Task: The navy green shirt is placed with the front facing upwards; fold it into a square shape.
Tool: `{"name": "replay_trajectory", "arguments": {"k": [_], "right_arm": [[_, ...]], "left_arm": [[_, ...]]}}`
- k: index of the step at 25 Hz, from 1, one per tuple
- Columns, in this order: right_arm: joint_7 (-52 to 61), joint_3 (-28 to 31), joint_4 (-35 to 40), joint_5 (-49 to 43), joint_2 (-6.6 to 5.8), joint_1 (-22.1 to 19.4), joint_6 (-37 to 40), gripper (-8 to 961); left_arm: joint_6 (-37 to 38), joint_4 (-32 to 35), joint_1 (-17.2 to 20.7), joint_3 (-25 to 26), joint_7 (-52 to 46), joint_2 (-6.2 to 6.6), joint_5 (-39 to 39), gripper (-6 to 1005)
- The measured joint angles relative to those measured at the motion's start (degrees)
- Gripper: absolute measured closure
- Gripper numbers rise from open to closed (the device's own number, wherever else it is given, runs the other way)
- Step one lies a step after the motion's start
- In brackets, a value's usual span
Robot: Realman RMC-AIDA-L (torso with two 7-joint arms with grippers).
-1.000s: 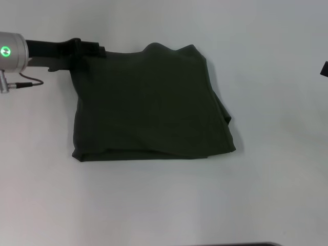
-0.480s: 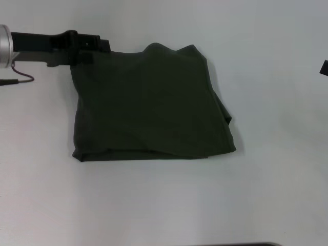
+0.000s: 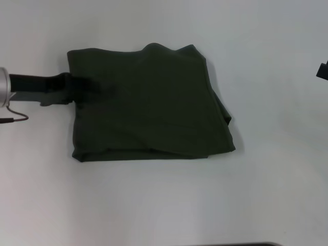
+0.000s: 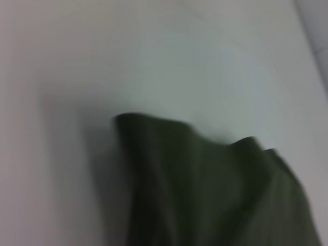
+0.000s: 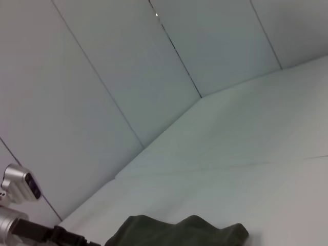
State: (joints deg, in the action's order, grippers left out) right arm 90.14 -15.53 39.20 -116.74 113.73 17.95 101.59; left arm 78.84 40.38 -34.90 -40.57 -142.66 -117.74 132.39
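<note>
The navy green shirt (image 3: pixel 154 102) lies folded into a rough square on the white table (image 3: pixel 164 205), plain green side up, with no lettering showing. Its near right corner is a little uneven, with layers sticking out. My left gripper (image 3: pixel 92 86) reaches in from the left and sits low over the shirt's left edge, dark against the dark cloth. The left wrist view shows the shirt's far corner (image 4: pixel 205 189) lying on the table. My right gripper (image 3: pixel 323 70) is parked at the far right edge, barely in view. The right wrist view catches the shirt (image 5: pixel 179 230) and the left arm (image 5: pixel 31 228).
The white table spreads widely around the shirt on every side. A pale panelled wall (image 5: pixel 128 61) rises behind the table. A thin cable (image 3: pixel 13 117) hangs from the left wrist near the table's left side.
My left gripper has moved from the shirt's far left corner toward me along the left edge. That corner now lies flat and uncovered. The shirt has kept its shape.
</note>
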Motion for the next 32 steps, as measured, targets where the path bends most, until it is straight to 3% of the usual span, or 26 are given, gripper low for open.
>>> {"name": "replay_trajectory", "arguments": {"k": [5,10,17,23,27,32], "right_arm": [[0.0,0.0,0.0,-0.1,-0.10,-0.1,0.1,187],[0.7,0.0,0.6,-2.6,-0.22,0.8,0.4,188],[3.8,-0.1,0.4,-5.3,-0.89,2.4,0.3,188],[5.2,-0.6,0.3,-5.4,-0.42,2.7,0.0,188],[7.2,-0.7,0.2,-5.4,-0.40,2.9,-0.4,188],[8.4,-0.7,0.2,-5.4,-0.58,3.0,-0.7,189]], "left_arm": [[1.6,1.3,1.1,1.6,0.7,0.08,-0.1,339],[11.6,3.6,1.5,5.3,4.2,-0.05,-2.6,340],[20.5,4.2,3.3,5.4,5.6,0.06,-2.6,340],[17.9,2.9,3.7,5.3,6.0,-0.42,-2.5,340],[11.5,-0.3,2.3,3.9,6.0,-1.39,-2.5,340],[5.4,-5.2,0.0,1.3,6.4,-1.25,-1.9,341]]}}
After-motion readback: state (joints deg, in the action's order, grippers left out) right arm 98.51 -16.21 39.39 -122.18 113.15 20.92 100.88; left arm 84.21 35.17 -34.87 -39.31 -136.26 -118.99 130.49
